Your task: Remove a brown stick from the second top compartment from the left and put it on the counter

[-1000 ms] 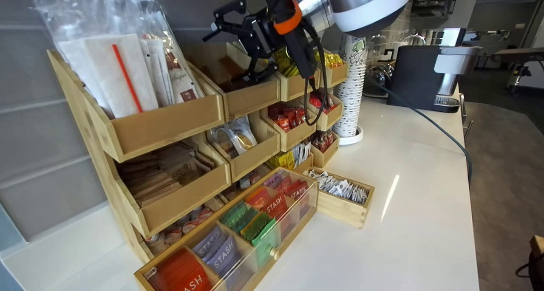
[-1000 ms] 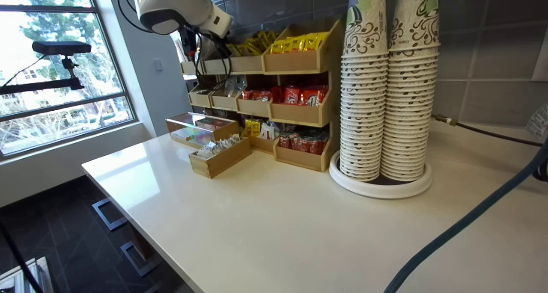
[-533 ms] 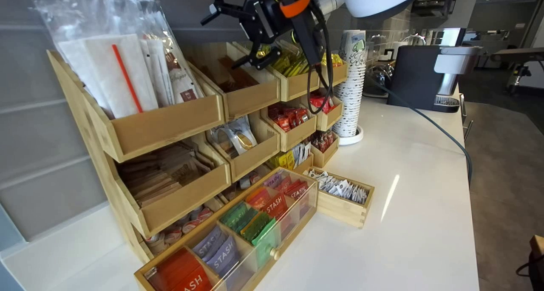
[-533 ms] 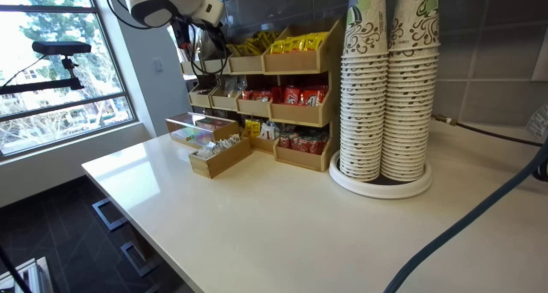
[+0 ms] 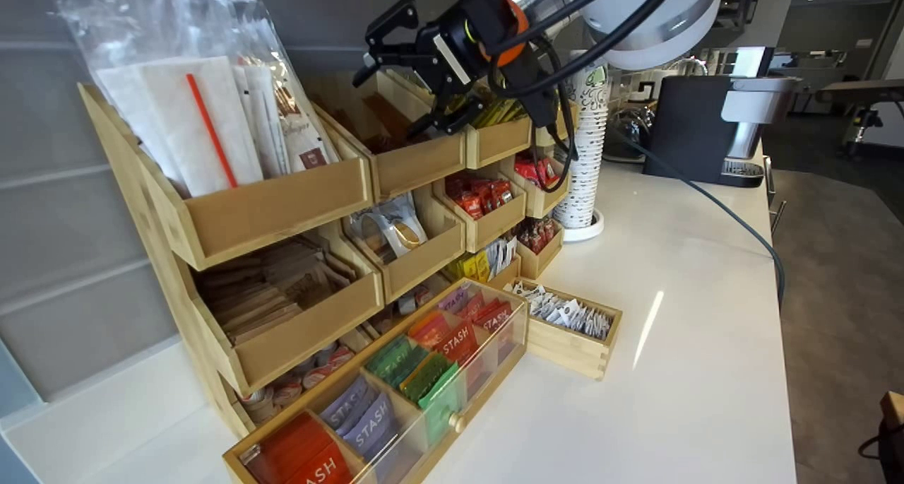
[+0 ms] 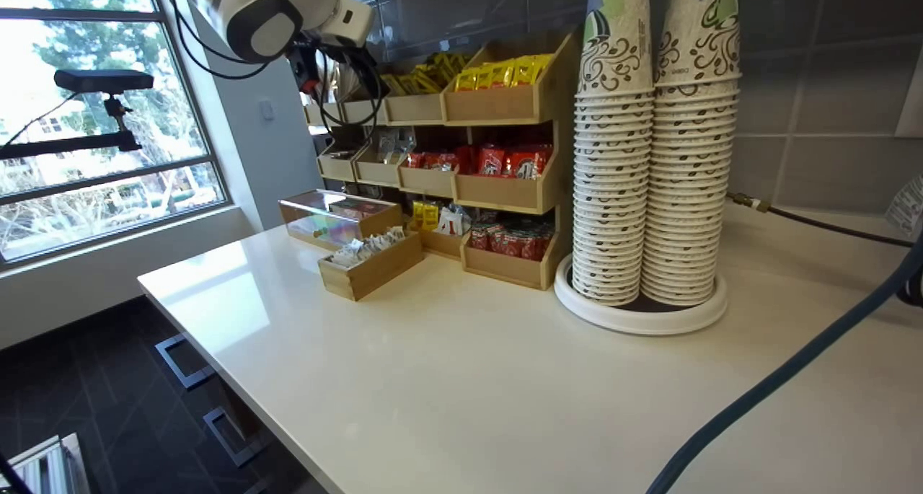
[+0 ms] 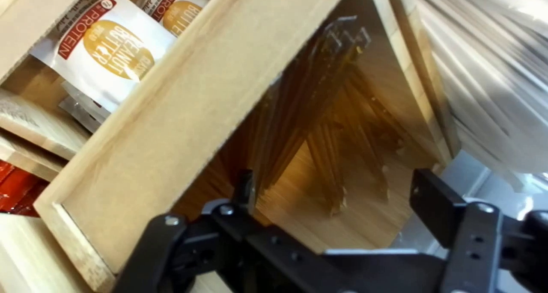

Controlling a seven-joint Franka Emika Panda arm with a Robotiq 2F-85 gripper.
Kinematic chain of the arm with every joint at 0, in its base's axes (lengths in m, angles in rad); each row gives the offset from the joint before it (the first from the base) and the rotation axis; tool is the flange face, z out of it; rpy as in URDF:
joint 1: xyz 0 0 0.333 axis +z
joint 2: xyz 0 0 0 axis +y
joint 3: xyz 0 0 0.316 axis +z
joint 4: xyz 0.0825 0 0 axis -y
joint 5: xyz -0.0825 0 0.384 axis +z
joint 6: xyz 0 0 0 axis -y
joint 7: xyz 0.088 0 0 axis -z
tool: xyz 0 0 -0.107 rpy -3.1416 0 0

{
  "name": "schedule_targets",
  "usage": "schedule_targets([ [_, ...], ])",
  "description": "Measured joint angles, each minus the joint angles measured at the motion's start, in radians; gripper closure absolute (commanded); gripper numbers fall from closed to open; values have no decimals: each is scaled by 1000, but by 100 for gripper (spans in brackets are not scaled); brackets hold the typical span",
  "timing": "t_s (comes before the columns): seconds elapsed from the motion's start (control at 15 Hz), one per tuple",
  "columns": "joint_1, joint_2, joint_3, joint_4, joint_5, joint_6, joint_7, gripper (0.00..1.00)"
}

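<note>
Thin brown sticks (image 7: 295, 100) lean in a bundle inside the second top compartment (image 7: 192, 96), partly under clear plastic. Several more lie spread over its floor. In an exterior view the compartment (image 5: 420, 164) shows the sticks (image 5: 385, 116) dimly in its shadow. My gripper (image 5: 388, 101) is open and empty over the compartment's mouth, its lower finger near the front panel. In the wrist view the open gripper (image 7: 333, 189) has its left finger beside the bundle's ends; I cannot tell whether they touch. In an exterior view cables hide the gripper. The white counter (image 5: 678, 314) lies below the rack.
A bag of wrapped straws (image 5: 191, 124) rises in the bin beside it. Yellow packets (image 5: 498, 113) fill the bin on the other side. A tea box (image 5: 395, 378) and a packet box (image 5: 565, 328) stand before the rack. Tall cup stacks (image 6: 613, 155) stand at its end.
In an exterior view my open gripper rose a little away from the compartment, then came back down over it, slightly to the right. The arm's cables have swung. The sticks look unmoved.
</note>
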State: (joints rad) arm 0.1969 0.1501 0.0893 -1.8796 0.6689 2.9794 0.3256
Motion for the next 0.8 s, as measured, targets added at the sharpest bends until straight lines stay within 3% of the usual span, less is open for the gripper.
schedule_targets([
  [0.53,30,-19,-53,-2,-248,-73,193,0],
  [0.8,35,-20,-55,6,-301,-127,249,0],
])
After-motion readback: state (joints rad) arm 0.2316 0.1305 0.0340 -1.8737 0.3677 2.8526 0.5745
